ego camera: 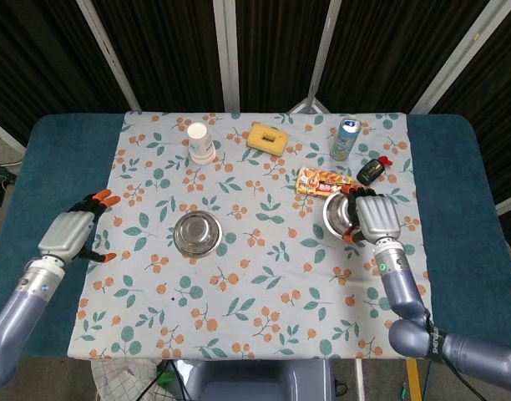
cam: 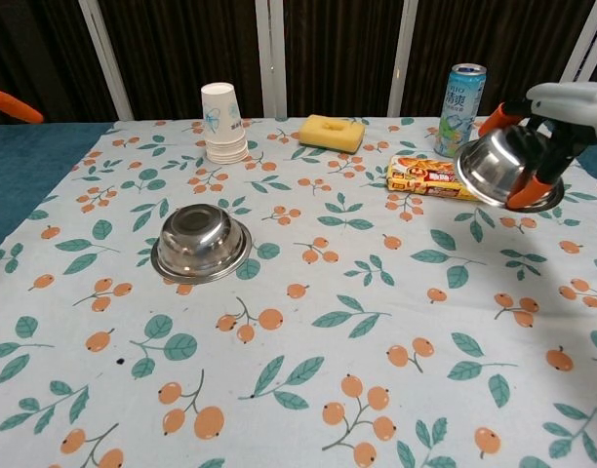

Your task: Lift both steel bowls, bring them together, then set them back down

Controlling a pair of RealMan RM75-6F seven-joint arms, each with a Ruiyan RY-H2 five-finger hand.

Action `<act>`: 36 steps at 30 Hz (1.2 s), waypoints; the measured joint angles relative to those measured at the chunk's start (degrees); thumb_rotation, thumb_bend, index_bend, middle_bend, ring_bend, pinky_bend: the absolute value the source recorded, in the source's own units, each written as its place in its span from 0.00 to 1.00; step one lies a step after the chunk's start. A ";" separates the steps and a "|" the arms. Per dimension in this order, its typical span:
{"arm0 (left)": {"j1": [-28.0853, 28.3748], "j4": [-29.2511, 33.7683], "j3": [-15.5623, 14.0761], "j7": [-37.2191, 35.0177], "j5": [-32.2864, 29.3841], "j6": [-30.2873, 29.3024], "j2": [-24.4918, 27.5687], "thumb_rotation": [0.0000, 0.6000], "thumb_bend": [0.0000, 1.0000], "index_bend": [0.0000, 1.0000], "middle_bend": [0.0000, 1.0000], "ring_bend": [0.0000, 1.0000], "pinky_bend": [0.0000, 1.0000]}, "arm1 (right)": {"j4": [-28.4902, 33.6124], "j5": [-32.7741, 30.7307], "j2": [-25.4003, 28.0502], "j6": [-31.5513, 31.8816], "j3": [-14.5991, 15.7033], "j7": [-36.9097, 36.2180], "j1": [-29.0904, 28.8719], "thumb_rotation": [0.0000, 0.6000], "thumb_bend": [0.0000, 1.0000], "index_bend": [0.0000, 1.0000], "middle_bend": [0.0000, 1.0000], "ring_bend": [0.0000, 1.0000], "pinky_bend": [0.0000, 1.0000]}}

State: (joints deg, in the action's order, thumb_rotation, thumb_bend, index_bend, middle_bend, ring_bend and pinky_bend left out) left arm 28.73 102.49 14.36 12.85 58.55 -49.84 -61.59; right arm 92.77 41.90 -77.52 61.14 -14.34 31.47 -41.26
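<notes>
One steel bowl point(ego camera: 196, 233) point(cam: 201, 241) sits upside down on the floral cloth left of centre, with nothing touching it. My left hand point(ego camera: 72, 232) hovers well to its left, past the cloth's edge, fingers apart and holding nothing; in the chest view only an orange fingertip point(cam: 8, 104) shows. The second steel bowl point(ego camera: 338, 215) point(cam: 494, 164) is tilted, off the cloth, its opening facing down. My right hand point(ego camera: 375, 215) point(cam: 552, 127) grips it from the right, fingers curled over its rim.
A stack of paper cups point(ego camera: 200, 143) point(cam: 223, 124), a yellow sponge point(ego camera: 267, 138) point(cam: 331, 132), a drink can point(ego camera: 345, 139) point(cam: 460, 96), a snack packet point(ego camera: 321, 181) point(cam: 425, 175) and a small black device point(ego camera: 371, 171) lie along the far side. Blue table point(ego camera: 38, 167) borders the cloth.
</notes>
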 measured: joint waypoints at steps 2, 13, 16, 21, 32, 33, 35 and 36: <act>2.90 -2.38 0.18 0.81 -2.53 2.54 -1.69 1.00 0.00 0.12 0.00 0.00 0.09 | 1.11 -0.49 1.75 0.16 -0.33 -0.39 0.42 1.00 0.06 0.33 0.29 0.38 0.37; 15.29 -14.49 -0.92 6.61 -10.63 9.65 -16.16 1.00 0.00 0.12 0.00 0.00 0.09 | 2.42 -0.68 7.64 0.34 -0.61 -3.27 2.53 1.00 0.06 0.33 0.29 0.38 0.37; 17.72 -16.09 -1.60 7.53 -11.75 9.98 -19.75 1.00 0.00 0.12 0.00 0.00 0.09 | 2.15 -0.52 8.33 0.43 -0.31 -3.34 2.73 1.00 0.06 0.33 0.29 0.38 0.37; 20.47 -19.04 -2.76 8.36 -12.37 9.98 -24.44 1.00 0.00 0.12 0.00 0.00 0.09 | 2.19 -0.58 9.29 0.73 -0.02 -3.05 2.82 1.00 0.06 0.33 0.29 0.38 0.37; 23.93 -21.90 -4.61 10.92 -14.82 7.89 -28.40 1.00 0.00 0.12 0.00 0.00 0.11 | 1.70 -0.29 10.63 0.94 0.06 -4.48 3.34 1.00 0.06 0.33 0.29 0.38 0.37; 24.17 -21.92 -4.84 11.48 -15.38 7.68 -28.48 1.00 0.00 0.12 0.00 0.00 0.11 | 1.66 -0.29 10.61 0.93 0.07 -4.53 3.34 1.00 0.06 0.33 0.29 0.38 0.37; 24.62 -21.94 -5.18 12.09 -16.52 7.39 -28.67 1.00 0.00 0.12 0.00 0.00 0.12 | 1.49 -0.30 10.50 0.91 0.11 -4.65 3.33 1.00 0.06 0.33 0.29 0.38 0.37; 24.81 -21.95 -5.31 12.29 -16.94 7.31 -28.75 1.00 0.00 0.12 0.00 0.00 0.13 | 1.45 -0.32 10.48 0.90 0.12 -4.66 3.32 1.00 0.06 0.33 0.29 0.38 0.37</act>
State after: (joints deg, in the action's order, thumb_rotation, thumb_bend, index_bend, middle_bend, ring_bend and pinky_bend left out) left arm 53.53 80.54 9.05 25.14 41.61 -42.53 -90.34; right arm 94.22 41.59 -67.05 62.05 -14.22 26.80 -37.94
